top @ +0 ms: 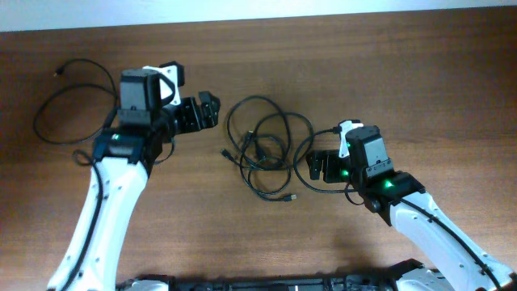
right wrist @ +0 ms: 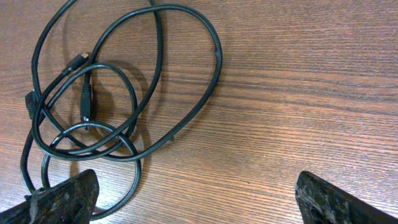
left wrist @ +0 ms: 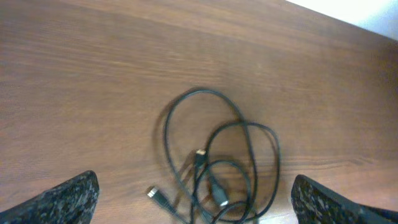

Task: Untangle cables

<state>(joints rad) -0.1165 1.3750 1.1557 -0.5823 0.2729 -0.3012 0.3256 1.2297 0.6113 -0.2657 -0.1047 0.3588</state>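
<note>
A tangle of thin black cables (top: 260,150) lies in overlapping loops at the table's middle, with plug ends sticking out at its left and bottom. One more cable (top: 37,123) forms a separate loop at the far left. My left gripper (top: 210,111) is open, just left of the tangle and above the table. The left wrist view shows the cables (left wrist: 199,91) ahead of and between the wide-apart fingers (left wrist: 68,199), with a metallic plug tip (left wrist: 151,192). My right gripper (top: 317,165) is open at the tangle's right edge. One loop (right wrist: 216,53) runs past its left finger (right wrist: 62,200).
Bare brown wooden table (top: 388,73) surrounds the cables. A pale wall strip runs along the far edge. The arms' own thicker black wires hang beside each arm.
</note>
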